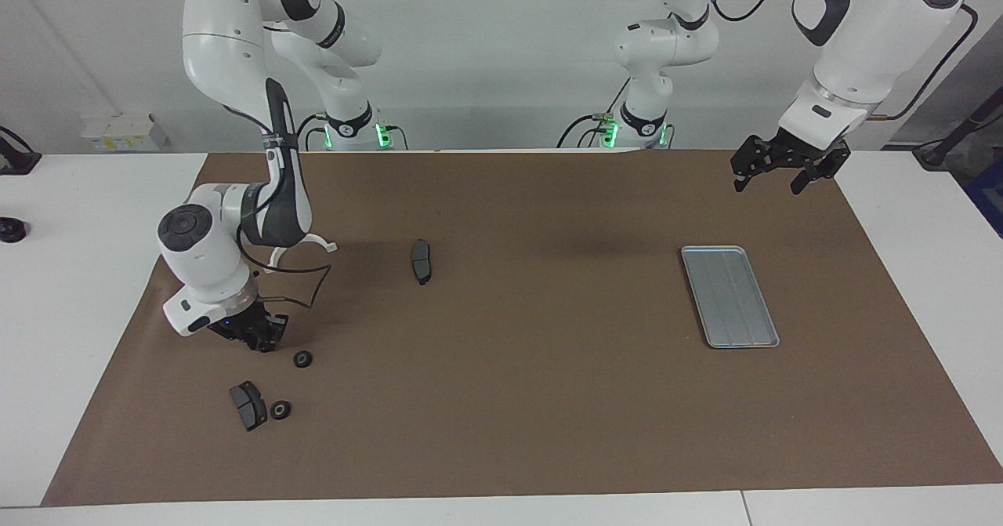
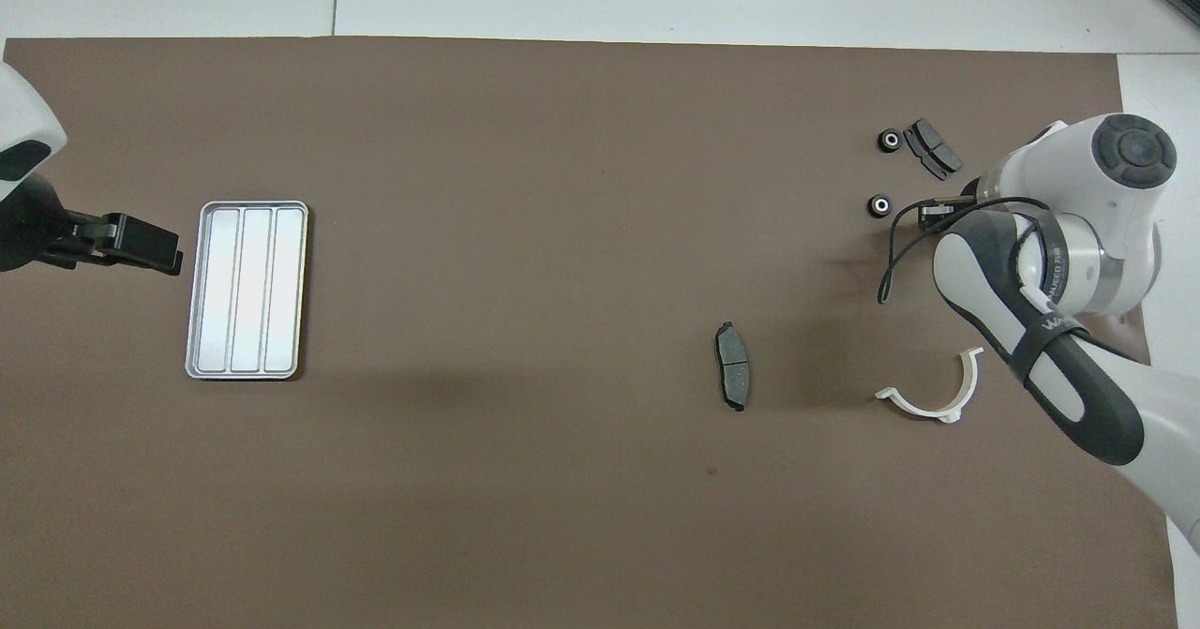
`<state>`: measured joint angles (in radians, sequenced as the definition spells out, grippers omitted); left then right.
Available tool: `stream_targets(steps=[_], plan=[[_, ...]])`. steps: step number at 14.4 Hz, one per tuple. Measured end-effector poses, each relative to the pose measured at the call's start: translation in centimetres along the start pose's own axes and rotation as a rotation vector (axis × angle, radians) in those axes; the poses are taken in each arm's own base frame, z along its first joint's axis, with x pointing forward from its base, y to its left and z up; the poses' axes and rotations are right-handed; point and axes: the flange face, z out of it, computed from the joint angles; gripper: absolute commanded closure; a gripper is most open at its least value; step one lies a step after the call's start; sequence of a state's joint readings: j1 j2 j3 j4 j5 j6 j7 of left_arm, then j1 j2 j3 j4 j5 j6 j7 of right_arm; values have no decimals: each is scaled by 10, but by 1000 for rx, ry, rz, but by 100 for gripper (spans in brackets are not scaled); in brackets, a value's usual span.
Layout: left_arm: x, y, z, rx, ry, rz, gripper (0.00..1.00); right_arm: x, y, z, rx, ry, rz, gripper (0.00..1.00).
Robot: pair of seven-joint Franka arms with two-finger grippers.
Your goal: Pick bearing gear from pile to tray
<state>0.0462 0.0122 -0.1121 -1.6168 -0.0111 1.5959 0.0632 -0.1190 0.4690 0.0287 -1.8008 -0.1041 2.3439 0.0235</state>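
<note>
1. Right gripper (image 1: 262,340) sits low at the pile (image 1: 270,389), fingers drawn in; what they pinch cannot be told.
2. One black ring (image 1: 302,359) lies just beside it.
3. Left gripper (image 1: 777,172) waits spread near the tray (image 1: 729,296), which holds nothing.

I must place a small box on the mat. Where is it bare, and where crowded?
Bare: the mat between the tray and the lone grey pad, and the strip farther from the robots. Crowded: the right arm's end, around the right gripper, ring parts and white bracket.
</note>
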Motion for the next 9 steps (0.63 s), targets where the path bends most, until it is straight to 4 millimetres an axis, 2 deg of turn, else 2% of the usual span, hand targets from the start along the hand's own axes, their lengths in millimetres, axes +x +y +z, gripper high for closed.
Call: stream_targets(steps=[4, 9], plan=[[0, 0, 0, 0, 0, 0, 0, 0, -1, 0, 0, 2, 0, 82], [0, 0, 0, 0, 0, 0, 0, 0, -1, 0, 0, 2, -1, 100]])
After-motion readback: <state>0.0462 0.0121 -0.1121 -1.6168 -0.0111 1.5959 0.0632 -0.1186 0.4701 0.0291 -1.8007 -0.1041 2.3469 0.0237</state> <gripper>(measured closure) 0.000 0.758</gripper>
